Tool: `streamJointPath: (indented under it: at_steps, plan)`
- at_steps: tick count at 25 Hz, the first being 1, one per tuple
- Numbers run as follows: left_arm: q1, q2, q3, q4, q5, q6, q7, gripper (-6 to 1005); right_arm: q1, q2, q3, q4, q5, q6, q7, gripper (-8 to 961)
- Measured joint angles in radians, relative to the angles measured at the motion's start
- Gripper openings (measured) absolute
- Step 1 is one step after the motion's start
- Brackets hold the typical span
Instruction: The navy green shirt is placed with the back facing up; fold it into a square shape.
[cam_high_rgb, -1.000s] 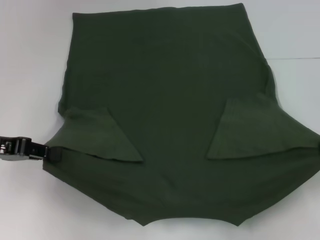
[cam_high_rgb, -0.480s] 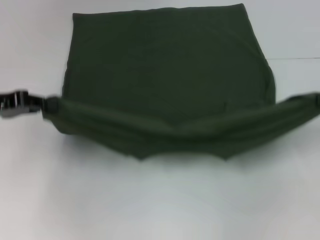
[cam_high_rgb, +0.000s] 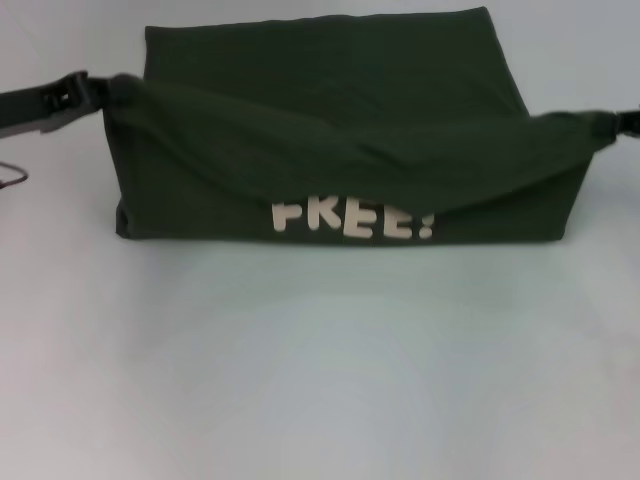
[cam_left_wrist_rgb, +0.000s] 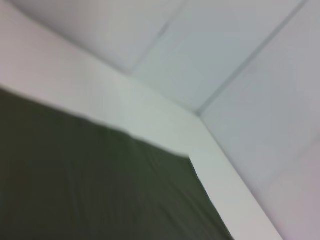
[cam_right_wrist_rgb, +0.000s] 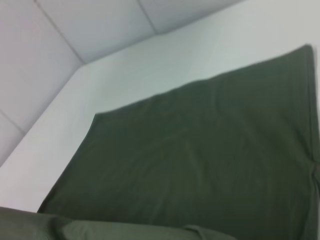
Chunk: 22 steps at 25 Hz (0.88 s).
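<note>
On the white bench (cam_high_rgb: 320, 380), navy green shirt (cam_high_rgb: 330, 90) is lying flat across the far half, near edge being lifted and carried over the rest. Lifted fold is sagging in the middle, hanging between the two claws, cream "FREE!" lettering (cam_high_rgb: 352, 219) showing on its underside, partly cut off by the drooping edge. Left claw (cam_high_rgb: 100, 92) is sitting at the fold's left end, up off the bench, closed tight on the cloth corner, dark arm body running off the left edge of the head view. Right claw (cam_high_rgb: 612, 125) is sitting at the fold's right end, barely in frame; cloth is bunching right at it, looking pinched, fingers themselves not visible. Both claws are level with the shirt's middle, well apart, shirt stretched between them. Left wrist view is showing only flat green cloth (cam_left_wrist_rgb: 90, 185) and bench edge, no fingers. Right wrist view is showing the flat shirt back (cam_right_wrist_rgb: 200, 155) below, raised fold at the frame's edge.
</note>
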Motion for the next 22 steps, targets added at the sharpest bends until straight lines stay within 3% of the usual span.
streamJointPath:
  at_steps: [7, 11, 22]
  plan:
    - [-0.027, -0.068, -0.002, -0.062, -0.133, -0.247, 0.188, 41, 0.024, 0.069, -0.004, 0.006, 0.091, 0.223, -0.089, 27]
    - [-0.028, -0.093, -0.002, -0.068, -0.193, -0.315, 0.259, 40, 0.042, 0.095, -0.011, 0.060, 0.169, 0.348, -0.186, 27]
    - [-0.044, -0.129, 0.000, -0.153, -0.346, -0.451, 0.490, 40, 0.114, 0.187, -0.014, 0.184, 0.470, 0.668, -0.622, 27]
